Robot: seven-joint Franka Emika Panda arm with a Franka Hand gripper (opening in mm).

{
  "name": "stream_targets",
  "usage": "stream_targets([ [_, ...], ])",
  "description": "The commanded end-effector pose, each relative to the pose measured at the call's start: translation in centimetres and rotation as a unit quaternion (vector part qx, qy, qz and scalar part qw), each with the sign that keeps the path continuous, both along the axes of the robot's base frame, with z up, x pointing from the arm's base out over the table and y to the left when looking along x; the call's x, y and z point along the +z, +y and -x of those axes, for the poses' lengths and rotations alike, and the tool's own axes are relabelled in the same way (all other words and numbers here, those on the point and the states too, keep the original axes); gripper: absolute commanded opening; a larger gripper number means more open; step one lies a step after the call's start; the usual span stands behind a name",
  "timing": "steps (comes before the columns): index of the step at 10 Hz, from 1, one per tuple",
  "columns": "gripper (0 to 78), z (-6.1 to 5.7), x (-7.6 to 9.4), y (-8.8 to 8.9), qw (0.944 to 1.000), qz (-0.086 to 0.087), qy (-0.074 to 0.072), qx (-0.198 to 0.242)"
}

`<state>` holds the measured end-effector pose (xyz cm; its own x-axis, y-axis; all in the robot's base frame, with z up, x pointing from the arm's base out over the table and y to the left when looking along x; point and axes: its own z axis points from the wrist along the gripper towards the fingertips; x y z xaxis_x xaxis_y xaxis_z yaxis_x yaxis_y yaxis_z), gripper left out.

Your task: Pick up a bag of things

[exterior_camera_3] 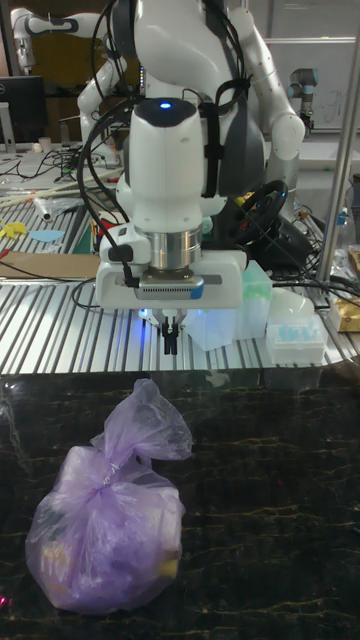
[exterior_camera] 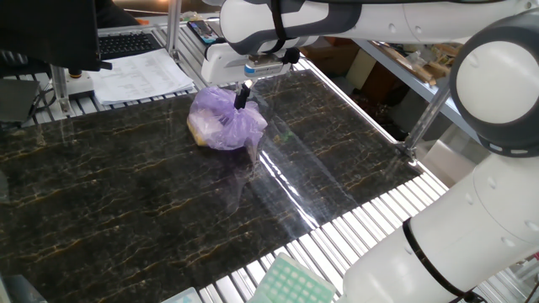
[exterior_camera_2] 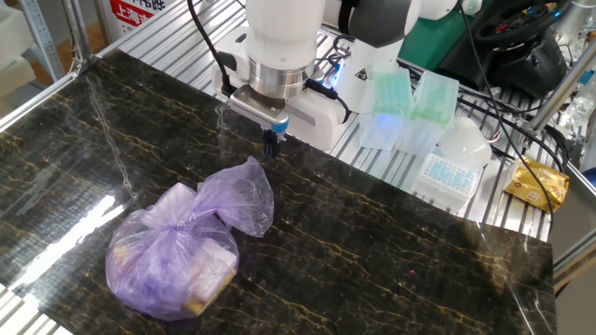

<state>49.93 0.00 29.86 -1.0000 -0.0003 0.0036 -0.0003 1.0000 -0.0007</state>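
The bag of things [exterior_camera_2: 177, 251] is a lilac translucent plastic bag lying on the dark marble tabletop, knotted, with yellowish contents showing through and a loose flap sticking up. It also shows in the one fixed view as the bag [exterior_camera: 223, 122] and in the tall fixed view as the bag [exterior_camera_3: 105, 530]. My gripper [exterior_camera_2: 271, 144] hangs just above and behind the flap, fingers pressed together with nothing between them. From the other angles the gripper [exterior_camera_3: 171, 340] and gripper [exterior_camera: 242, 94] likewise sit over the bag's top, apart from it.
Green pipette tip boxes [exterior_camera_2: 410, 107], a white box with a blue rack [exterior_camera_2: 456, 163] and a yellow packet [exterior_camera_2: 535, 183] lie on the slatted frame behind the marble slab. Papers [exterior_camera: 139, 76] rest beyond its far edge. A green rack [exterior_camera: 290, 282] sits at the near edge.
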Motion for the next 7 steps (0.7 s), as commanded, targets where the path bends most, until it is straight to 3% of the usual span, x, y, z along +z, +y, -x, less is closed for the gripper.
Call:
stream_targets([
  [1,0.0,-0.01,0.01,0.00,0.9977,-0.063,-0.026,0.008],
  [2,0.0,-0.01,0.01,0.00,0.9982,-0.053,-0.026,0.010],
  [7,0.0,-0.03,0.03,-0.02,0.9982,-0.055,-0.023,0.005],
])
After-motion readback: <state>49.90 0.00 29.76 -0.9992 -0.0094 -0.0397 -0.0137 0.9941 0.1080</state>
